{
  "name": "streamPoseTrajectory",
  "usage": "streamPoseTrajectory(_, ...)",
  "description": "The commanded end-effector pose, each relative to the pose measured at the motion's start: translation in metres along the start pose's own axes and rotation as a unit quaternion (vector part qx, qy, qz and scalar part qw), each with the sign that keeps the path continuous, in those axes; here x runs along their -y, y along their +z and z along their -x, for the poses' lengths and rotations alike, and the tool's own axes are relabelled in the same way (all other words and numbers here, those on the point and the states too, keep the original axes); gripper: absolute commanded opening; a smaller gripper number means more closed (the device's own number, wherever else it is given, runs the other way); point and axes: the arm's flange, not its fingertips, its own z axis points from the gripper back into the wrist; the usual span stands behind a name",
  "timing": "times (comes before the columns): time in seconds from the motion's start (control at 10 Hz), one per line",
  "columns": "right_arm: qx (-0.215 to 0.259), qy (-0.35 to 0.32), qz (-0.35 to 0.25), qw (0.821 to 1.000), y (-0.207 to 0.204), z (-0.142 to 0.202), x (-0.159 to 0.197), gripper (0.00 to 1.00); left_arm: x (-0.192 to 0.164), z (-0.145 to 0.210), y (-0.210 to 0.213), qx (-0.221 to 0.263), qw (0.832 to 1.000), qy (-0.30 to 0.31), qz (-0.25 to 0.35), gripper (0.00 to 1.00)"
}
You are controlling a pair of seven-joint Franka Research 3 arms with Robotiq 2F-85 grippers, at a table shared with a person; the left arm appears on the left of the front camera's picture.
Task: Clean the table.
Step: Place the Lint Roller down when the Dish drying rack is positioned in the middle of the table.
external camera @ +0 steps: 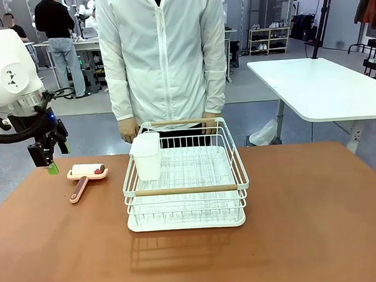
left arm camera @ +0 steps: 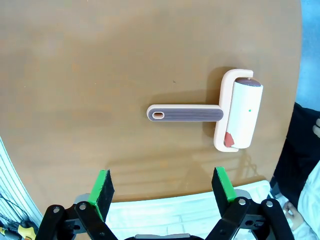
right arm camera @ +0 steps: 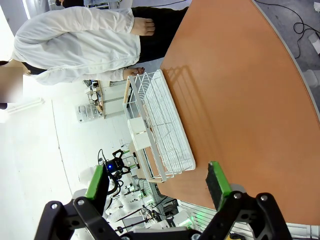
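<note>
The reddish-brown table (external camera: 308, 229) carries a pink lint roller (external camera: 86, 173) with a white roll near its far left corner. My left gripper (external camera: 50, 161) hangs open above the table's left edge, just left of the roller and not touching it. In the left wrist view the roller (left arm camera: 240, 116) lies ahead of the open gripper (left arm camera: 163, 186), its grooved handle (left arm camera: 185, 113) stretched across the table (left arm camera: 100, 60). My right gripper (right arm camera: 157, 185) is open with nothing in it, high above the table (right arm camera: 240, 100).
A white wire rack (external camera: 185, 179) with wooden handles stands mid-table, a white cup (external camera: 146, 155) in its left corner; the rack (right arm camera: 160, 125) also shows from the right wrist. A person in a white jacket (external camera: 163, 53) stands right behind it, hands at its far rim. A white table (external camera: 325, 88) is at back right.
</note>
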Motion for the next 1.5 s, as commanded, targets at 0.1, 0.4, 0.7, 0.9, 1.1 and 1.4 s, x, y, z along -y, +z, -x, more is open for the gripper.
streamPoseTrajectory(0.1, 0.0, -0.008, -0.006, 1.0, 0.0014, 0.0025, -0.005, 1.0, 0.0001, -0.0006, 0.0007, 0.0, 1.0, -0.001, 0.001, 1.0)
streamPoseTrajectory(0.4, 0.0, -0.008, -0.006, 1.0, 0.0014, 0.0025, -0.005, 1.0, 0.0001, -0.0006, 0.0007, 0.0, 1.0, -0.001, 0.001, 1.0)
streamPoseTrajectory(0.7, 0.0, -0.008, -0.006, 1.0, 0.0014, 0.0025, -0.005, 1.0, 0.0001, -0.0006, 0.0007, 0.0, 1.0, -0.001, 0.001, 1.0)
streamPoseTrajectory(0.9, 0.0, -0.008, -0.006, 1.0, 0.0014, 0.0025, -0.005, 1.0, 0.0001, -0.0006, 0.0007, 0.0, 1.0, -0.001, 0.001, 1.0)
streamPoseTrajectory(1.1, 0.0, -0.008, -0.006, 1.0, 0.0014, 0.0025, -0.005, 1.0, 0.0001, -0.0006, 0.0007, 0.0, 1.0, -0.001, 0.001, 1.0)
streamPoseTrajectory(1.4, 0.0, -0.008, -0.006, 1.0, 0.0014, 0.0025, -0.005, 1.0, 0.0001, -0.0006, 0.0007, 0.0, 1.0, -0.001, 0.001, 1.0)
